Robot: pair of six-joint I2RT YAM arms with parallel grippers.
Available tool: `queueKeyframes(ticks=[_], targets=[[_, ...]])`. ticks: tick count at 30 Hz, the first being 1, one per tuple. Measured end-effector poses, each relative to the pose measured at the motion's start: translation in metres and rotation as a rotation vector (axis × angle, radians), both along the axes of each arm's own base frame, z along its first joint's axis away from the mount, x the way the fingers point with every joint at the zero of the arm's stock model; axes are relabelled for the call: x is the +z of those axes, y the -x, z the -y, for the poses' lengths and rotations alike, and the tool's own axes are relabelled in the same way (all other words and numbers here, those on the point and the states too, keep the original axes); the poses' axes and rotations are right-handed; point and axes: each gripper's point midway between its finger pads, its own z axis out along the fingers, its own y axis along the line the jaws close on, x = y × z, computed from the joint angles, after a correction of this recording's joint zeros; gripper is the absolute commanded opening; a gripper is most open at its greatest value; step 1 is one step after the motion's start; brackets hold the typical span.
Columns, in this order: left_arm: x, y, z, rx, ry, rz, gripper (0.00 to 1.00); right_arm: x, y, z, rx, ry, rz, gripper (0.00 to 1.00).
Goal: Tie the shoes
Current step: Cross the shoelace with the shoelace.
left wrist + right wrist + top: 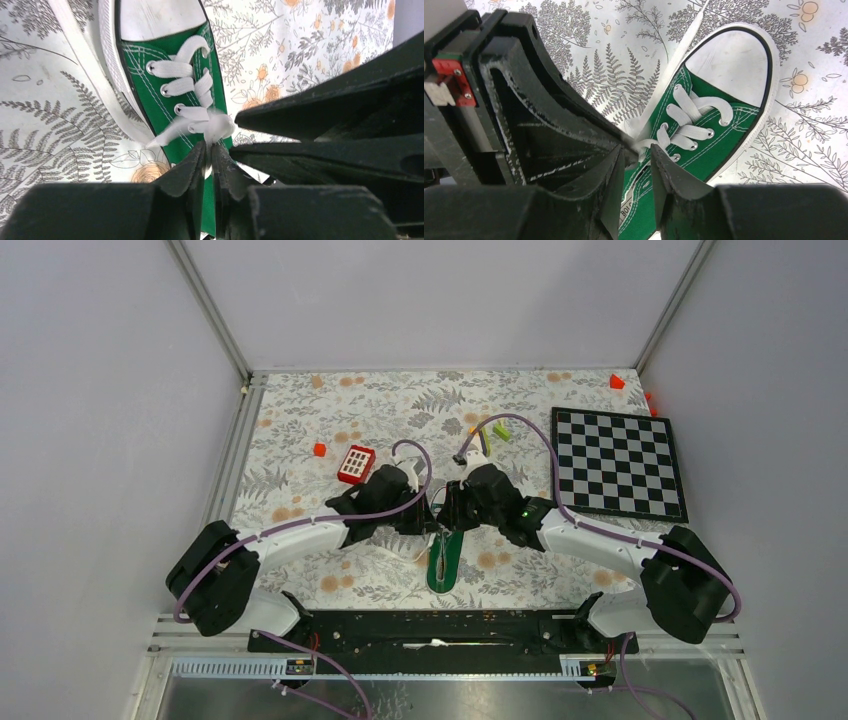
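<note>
Fern-printed cloth covers the surface [300,430]; on it the green sneaker [170,90] lies between both arms, long axis running away from the bases. The left tool [210,150], nearly closed, pinches the white laces [210,125] directly ahead; the right tool [636,155], narrowly parted, straddles a lace strand.

White arms [300,537]; black joints; purple cables [535,432]

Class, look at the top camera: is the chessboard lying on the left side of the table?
No. The chessboard lies on the right side of the table, beyond the right arm.
</note>
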Motion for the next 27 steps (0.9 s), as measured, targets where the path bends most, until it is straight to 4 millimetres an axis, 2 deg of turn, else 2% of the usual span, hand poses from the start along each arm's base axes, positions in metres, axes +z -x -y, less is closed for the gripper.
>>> queueKeyframes(ticks=[3, 7, 14, 21, 24, 27], targets=[[0.003, -0.006, 0.0, 0.017, 0.011, 0.012, 0.0, 0.001, 0.002, -0.002, 0.009, -0.007, -0.009, 0.33], [0.01, -0.015, 0.002, 0.037, 0.032, 0.045, 0.0, 0.001, 0.005, -0.003, 0.019, -0.011, -0.02, 0.39], [0.013, -0.017, 0.004, 0.045, 0.044, 0.048, 0.0, 0.009, 0.01, 0.007, 0.0, 0.007, -0.029, 0.47], [0.014, -0.013, 0.006, 0.02, 0.052, 0.04, 0.0, 0.03, 0.007, 0.019, -0.048, 0.0, 0.025, 0.44], [0.014, -0.011, 0.006, 0.005, 0.055, 0.038, 0.0, 0.026, 0.005, 0.022, -0.067, 0.014, 0.029, 0.41], [0.014, -0.009, 0.006, -0.006, 0.055, 0.036, 0.0, 0.014, 0.006, 0.026, -0.072, 0.038, 0.014, 0.4]])
